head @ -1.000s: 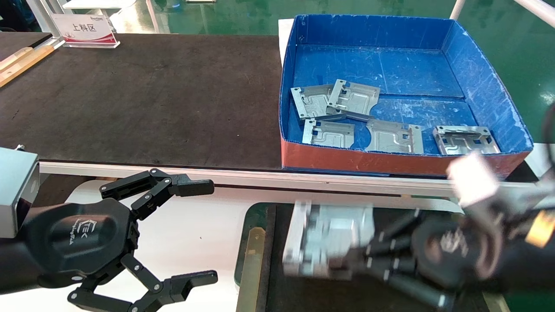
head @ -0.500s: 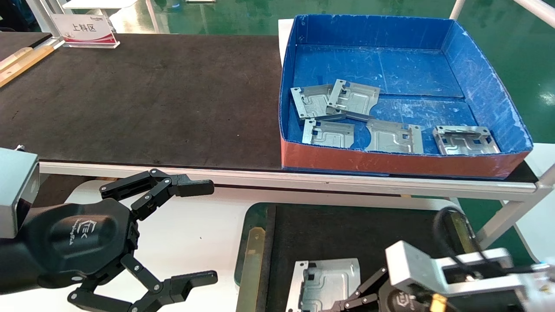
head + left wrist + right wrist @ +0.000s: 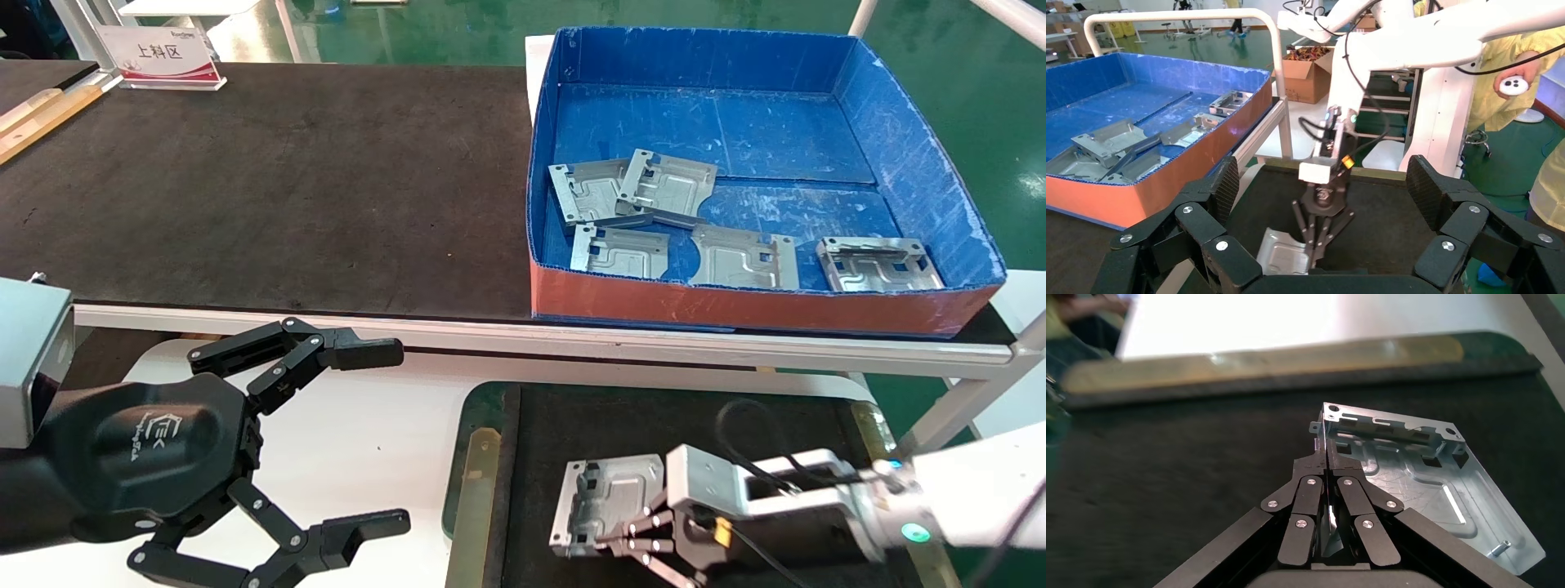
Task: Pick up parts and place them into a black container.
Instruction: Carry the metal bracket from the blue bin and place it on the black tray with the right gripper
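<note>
My right gripper (image 3: 619,539) is shut on the bent edge of a silver-grey part (image 3: 609,496). It holds the part flat and low inside the black container (image 3: 654,420), near the container's left side. I cannot tell whether the part touches the bottom. The right wrist view shows the jaws (image 3: 1327,458) pinched on the part (image 3: 1419,484). The left wrist view shows the same gripper (image 3: 1310,254), part (image 3: 1281,256) and container (image 3: 1395,226). My left gripper (image 3: 391,438) is open and empty over the white table, left of the container. Several more parts (image 3: 633,192) lie in the blue box.
The deep blue box (image 3: 768,306) with an orange-red front stands behind the container, on the long black mat (image 3: 270,180). A sign (image 3: 159,53) stands at the back left. A person in yellow (image 3: 1511,86) stands beyond the robot.
My right arm has swung down into the container with the part, then shifted it a little away from the near edge. The left arm has not moved.
</note>
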